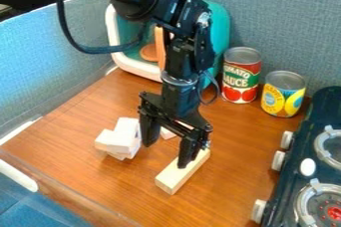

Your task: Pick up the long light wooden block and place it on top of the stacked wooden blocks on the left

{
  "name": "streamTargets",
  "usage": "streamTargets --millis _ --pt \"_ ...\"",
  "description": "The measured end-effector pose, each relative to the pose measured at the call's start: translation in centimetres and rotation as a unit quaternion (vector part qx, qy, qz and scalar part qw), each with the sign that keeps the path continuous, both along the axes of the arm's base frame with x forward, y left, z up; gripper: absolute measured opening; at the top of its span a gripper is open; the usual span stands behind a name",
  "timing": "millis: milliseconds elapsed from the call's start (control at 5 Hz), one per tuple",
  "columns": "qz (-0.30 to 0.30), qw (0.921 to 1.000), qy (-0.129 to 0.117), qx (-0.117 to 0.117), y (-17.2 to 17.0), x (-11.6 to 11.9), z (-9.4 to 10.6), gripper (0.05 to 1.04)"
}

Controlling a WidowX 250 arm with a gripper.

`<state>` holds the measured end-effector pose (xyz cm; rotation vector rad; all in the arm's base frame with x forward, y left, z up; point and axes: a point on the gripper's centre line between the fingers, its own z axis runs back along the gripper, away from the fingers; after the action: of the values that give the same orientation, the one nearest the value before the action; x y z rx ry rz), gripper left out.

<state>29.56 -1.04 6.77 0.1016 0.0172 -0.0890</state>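
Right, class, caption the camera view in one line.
Open gripper at a pale block, between white blocks and a stove.

Blocks on the table, cans behind them toward the right, stove rightmost.

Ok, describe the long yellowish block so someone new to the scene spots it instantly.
Start at the black stove on the right, then go left across the wooden surface to the black gripper. The block lies at its nearer jaw. It's yellower and lies flat by itself; the white blocks to its left are piled up.
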Motion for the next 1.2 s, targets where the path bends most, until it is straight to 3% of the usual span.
streamTargets --millis 200,400,600,800,1200 --pt "0.0 0.9999 0.014 -0.002 -0.1 -0.1 -0.8 1.001" --pt "-0.007 0.9998 0.011 -0.014 0.0 1.1 -1.6 1.001" --pt "-0.01 0.9999 0.009 -0.006 0.7 3.2 -2.0 1.001" --pt "-0.004 1.0 -0.009 -0.001 0.8 4.5 -1.8 1.001" --pt "-0.015 0.9999 0.005 -0.006 -0.3 3.7 -2.4 1.001"
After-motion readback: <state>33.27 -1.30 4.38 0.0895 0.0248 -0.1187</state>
